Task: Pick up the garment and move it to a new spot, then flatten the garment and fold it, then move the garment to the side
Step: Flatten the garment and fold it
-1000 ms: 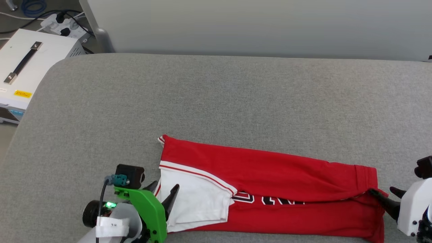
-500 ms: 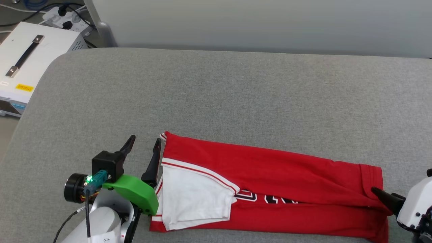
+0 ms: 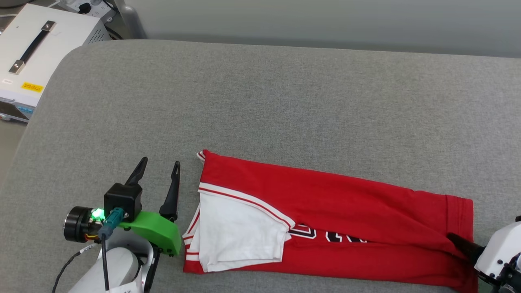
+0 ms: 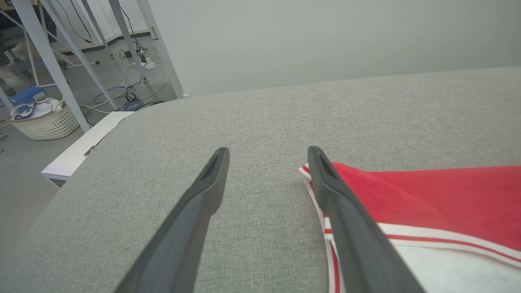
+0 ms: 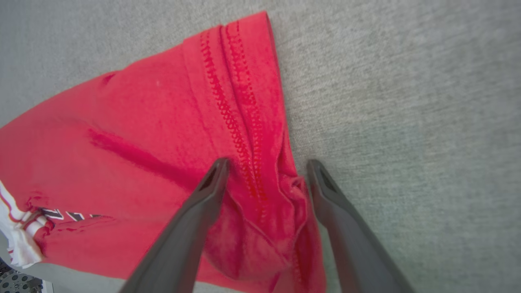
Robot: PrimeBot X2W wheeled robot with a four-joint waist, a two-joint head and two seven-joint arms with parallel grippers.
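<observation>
Grey fabric-covered counter, rounded at its far-left corner. Beyond the far edge: pale wall panel. Beside the far-left corner, lower than the counter: white box with black handle and yellow label. On the floor beyond: white woven basket, loose cables, pale metal frame legs.

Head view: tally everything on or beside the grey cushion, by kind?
garment: 1
robot hands: 2 (left hand, right hand)
white case with black handle: 1
Total: 4
</observation>
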